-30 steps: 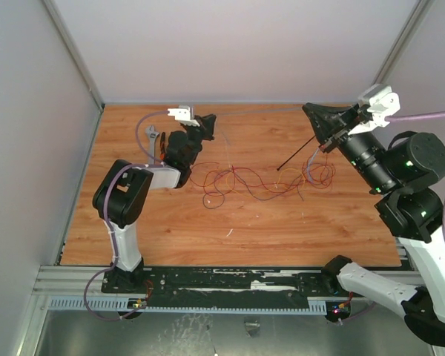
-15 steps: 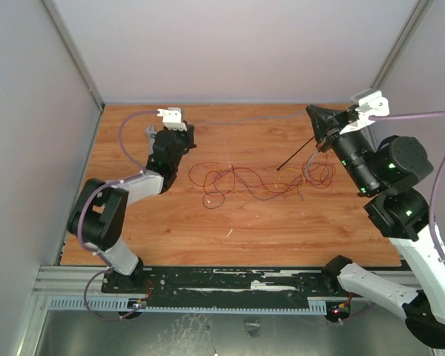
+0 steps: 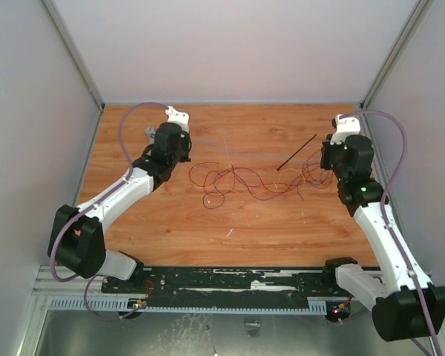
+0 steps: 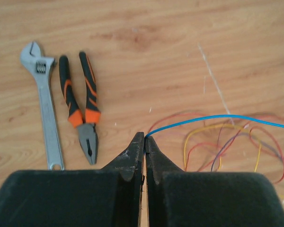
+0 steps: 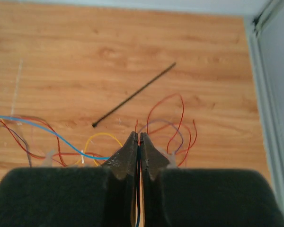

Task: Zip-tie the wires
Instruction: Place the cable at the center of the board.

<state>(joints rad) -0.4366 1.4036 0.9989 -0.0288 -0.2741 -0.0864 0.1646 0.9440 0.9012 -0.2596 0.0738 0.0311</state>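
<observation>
The wires (image 3: 237,178) lie in thin red, yellow and purple loops across the middle of the wooden table. My left gripper (image 3: 182,153) is shut, pinching the end of a blue wire (image 4: 217,117) at its fingertips (image 4: 151,142); the strand runs off to the right above the other wires (image 4: 227,146). My right gripper (image 3: 325,165) is shut on wire strands at the bundle's right end: a red tip pokes out above its fingertips (image 5: 131,144), and a blue strand (image 5: 47,130) trails left. The zip tie (image 3: 297,153), a black strip, lies loose on the table, just beyond the right gripper (image 5: 138,136) in the right wrist view (image 5: 132,94).
Orange-handled pliers (image 4: 83,113) and a silver adjustable wrench (image 4: 45,109) lie side by side left of my left gripper; the wrench (image 3: 148,132) peeks out by the left arm. Grey walls enclose the table on three sides. A metal rail (image 3: 222,282) runs along the near edge.
Both arms have stretched out and come down low over the table. The left gripper has shifted left and down. The right gripper has dropped from its raised pose to the wires' right end.
</observation>
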